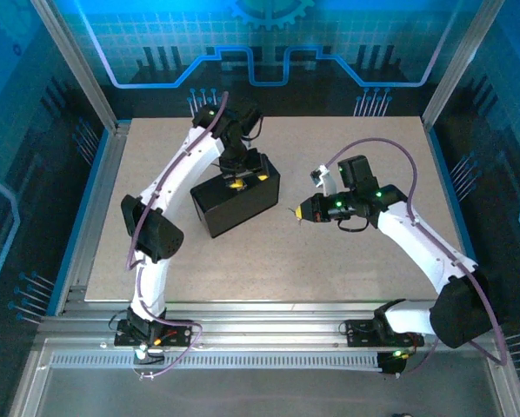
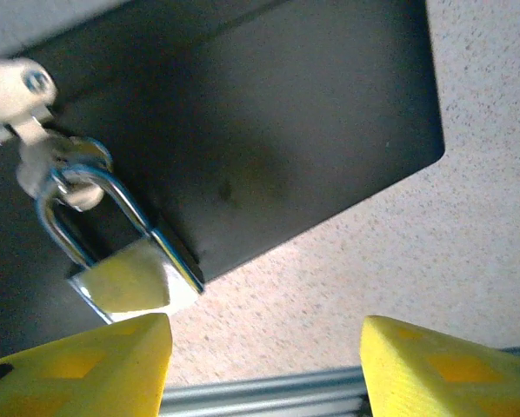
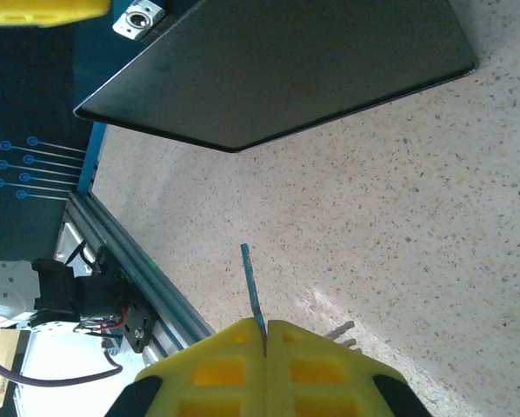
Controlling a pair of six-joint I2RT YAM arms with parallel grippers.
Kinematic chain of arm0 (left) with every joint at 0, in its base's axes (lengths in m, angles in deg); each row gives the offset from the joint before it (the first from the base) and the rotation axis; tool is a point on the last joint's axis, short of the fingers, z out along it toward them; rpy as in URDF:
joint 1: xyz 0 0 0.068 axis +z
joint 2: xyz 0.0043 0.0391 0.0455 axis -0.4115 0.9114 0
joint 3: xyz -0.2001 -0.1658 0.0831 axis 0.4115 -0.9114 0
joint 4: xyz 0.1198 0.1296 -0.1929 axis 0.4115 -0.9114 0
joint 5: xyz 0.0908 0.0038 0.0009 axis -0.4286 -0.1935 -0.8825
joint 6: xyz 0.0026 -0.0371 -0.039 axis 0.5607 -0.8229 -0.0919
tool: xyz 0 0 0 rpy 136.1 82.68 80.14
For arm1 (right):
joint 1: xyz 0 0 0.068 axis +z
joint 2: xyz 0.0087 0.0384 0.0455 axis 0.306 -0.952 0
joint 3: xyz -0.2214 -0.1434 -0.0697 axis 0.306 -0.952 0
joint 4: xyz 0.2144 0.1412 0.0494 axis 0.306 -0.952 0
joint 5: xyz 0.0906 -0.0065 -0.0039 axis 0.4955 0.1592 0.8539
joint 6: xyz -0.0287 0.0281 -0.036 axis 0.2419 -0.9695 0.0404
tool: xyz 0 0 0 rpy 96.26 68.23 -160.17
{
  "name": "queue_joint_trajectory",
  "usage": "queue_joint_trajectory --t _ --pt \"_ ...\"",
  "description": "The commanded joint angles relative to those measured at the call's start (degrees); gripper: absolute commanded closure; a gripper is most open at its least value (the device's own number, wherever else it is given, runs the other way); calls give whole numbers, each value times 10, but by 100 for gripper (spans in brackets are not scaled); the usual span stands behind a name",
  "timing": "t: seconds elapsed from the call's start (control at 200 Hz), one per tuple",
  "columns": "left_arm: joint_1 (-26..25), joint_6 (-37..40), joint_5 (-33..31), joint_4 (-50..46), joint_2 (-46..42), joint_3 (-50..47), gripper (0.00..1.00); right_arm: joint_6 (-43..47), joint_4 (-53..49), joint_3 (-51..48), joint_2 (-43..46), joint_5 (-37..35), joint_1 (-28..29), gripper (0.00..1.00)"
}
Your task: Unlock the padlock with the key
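Starting at the padlock, we see its silvery body hanging from a curved shackle hooked through a pale latch fitting on the top of the dark box, with the body's lower corner reaching past the box's edge over the speckled table. Our left gripper sits just below it with its yellow fingers spread apart and nothing between them; the nearer finger lies close under the padlock without touching it. Beyond the fingers an aluminium rail marks the table's border. The box's rounded corner leaves bare table to its right. Our right gripper is pinched closed on the key, whose thin blade sticks straight out from the fingertips toward the box. A wide strip of open table separates the key's tip from the box's nearest edge. From above, the box sits left of centre, the right gripper just beside its right end, with free surface in front.
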Motion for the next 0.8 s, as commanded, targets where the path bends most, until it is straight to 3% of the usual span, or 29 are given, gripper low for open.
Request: queue_joint_trajectory --t 0.0,0.105,0.295,0.565,0.795 --pt "29 76 -60 24 -51 -17 39 -8 -19 19 -4 -10 7 100" --pt "52 138 -99 73 -68 -56 29 -9 -21 19 -2 -12 9 100" --pt "106 222 -59 186 -108 -154 14 -8 -27 12 3 -17 11 100" --pt "162 256 145 261 -120 -241 12 -7 -29 6 7 -22 14 100" --pt "161 227 268 302 -138 -298 12 -15 -22 -2 8 -29 17 100"
